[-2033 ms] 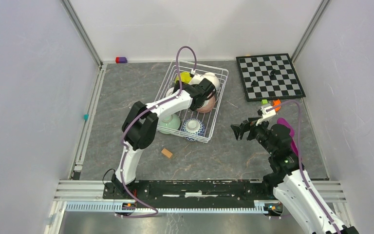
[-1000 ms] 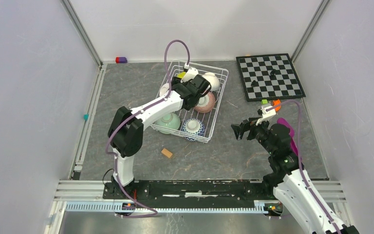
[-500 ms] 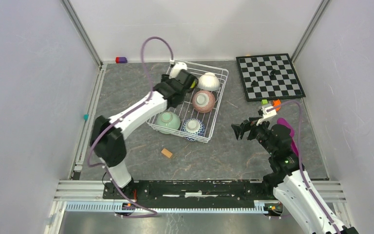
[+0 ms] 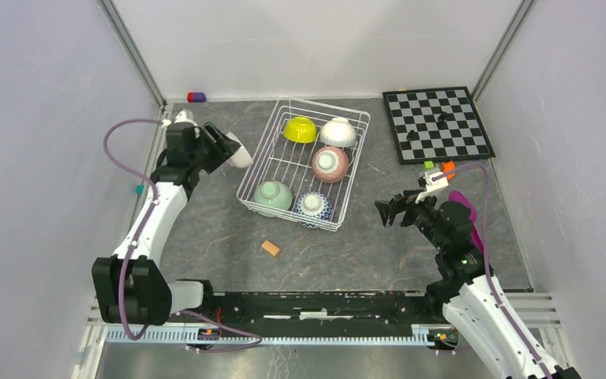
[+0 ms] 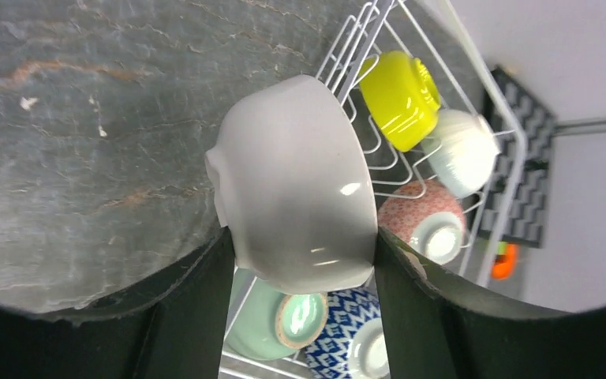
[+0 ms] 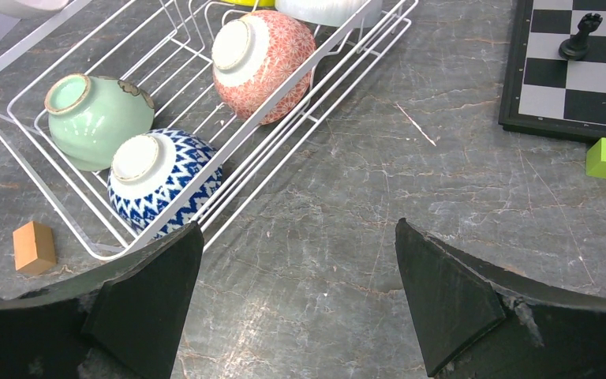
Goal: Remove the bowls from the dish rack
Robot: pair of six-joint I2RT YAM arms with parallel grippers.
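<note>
Held bowl: we are seeing a glossy white round ceramic bowl (image 5: pixel 296 185) held tipped on its side, outside the white wire dish rack (image 4: pixel 288 164), to its left over the grey veined table (image 4: pixel 205 229).
Pointing: its small foot is facing away from the rack and its mouth toward it, so the inside is hidden from us.
Left gripper (image 5: pixel 300 268): clamping the white bowl between two black fingers.
Right gripper (image 6: pixel 296 292): hanging spread wide, holding nothing, right of the rack.
Rack: holding five bowls: yellow-green (image 4: pixel 301 129), matte white (image 4: pixel 338 132), speckled pink (image 4: pixel 330 163), pale green (image 4: pixel 273 195), blue-and-white patterned (image 4: pixel 312 205).
Height: the held bowl is lifted clear of the table.
</note>
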